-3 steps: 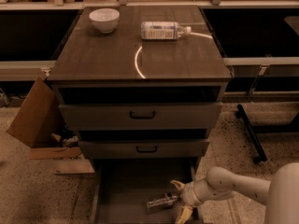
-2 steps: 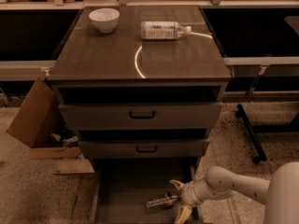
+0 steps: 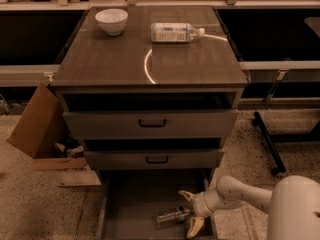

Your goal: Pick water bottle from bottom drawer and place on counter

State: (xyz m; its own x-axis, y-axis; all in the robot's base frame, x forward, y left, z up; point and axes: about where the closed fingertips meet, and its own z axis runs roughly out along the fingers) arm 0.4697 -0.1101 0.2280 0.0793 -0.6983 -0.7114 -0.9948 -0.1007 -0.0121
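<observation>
My gripper has shifted a little to the left and down since a moment ago: it hangs low inside the bottom drawer (image 3: 131,204), and the water bottle (image 3: 171,217) lies where it lay. My jaws stand wide, one pale finger above and one below, with the bottle's near end between them; whether either touches it I cannot tell. That bottle is small, clear and crinkled, on its side on the flat dark floor of the shallow drawer, stretching away from the jaws towards the drawer's middle. Just above the jaws are two grey drawer fronts (image 3: 150,125) with black bar handles. Far above them the glossy wood-grain tabletop (image 3: 115,59) carries a round white bowl (image 3: 111,21) and a larger clear bottle (image 3: 172,32), labelled and lying down. Well off to one side of the jaws a brown cardboard box (image 3: 36,126) leans against the cabinet.
</observation>
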